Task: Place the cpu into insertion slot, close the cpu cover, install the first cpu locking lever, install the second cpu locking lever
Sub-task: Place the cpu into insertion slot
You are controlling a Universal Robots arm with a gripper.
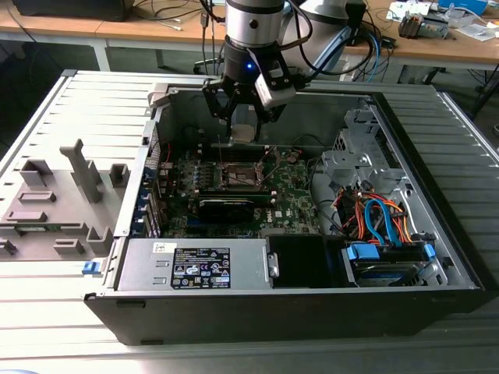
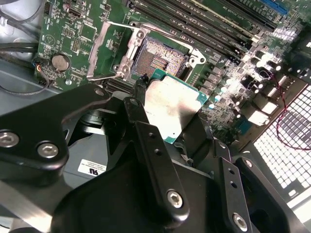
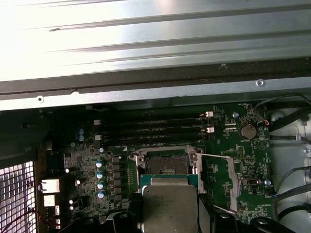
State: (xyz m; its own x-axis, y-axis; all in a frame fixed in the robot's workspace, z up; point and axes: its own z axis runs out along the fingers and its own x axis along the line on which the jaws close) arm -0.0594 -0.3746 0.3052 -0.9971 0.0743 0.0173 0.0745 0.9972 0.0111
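Plainly, the black multi-fingered gripper (image 1: 244,126) is clenched on the cpu (image 2: 172,104), a small flat square chip with a dull silvery-tan metal face and a thin green border, held by its edges in the air above the green motherboard (image 1: 292,195), clear of the insertion slot (image 2: 158,56). That slot, a square socket with a dark pin field and silvery rim, lies bare near the board's middle, beside the long black memory slots (image 3: 155,128). The cpu cover (image 2: 109,46), a thin silvery frame plate, stands swung open at the socket's side. The board lies inside an open black computer case (image 1: 312,312), with a silver power supply box (image 1: 195,265) along its near wall and orange and blue cables (image 1: 382,218) toward the exterior view's right. The case rests on a ribbed grey tabletop (image 1: 47,117); grey plastic fixtures (image 1: 54,195) sit near its edge on the exterior view's left, and wooden desks (image 1: 117,27) stand behind.
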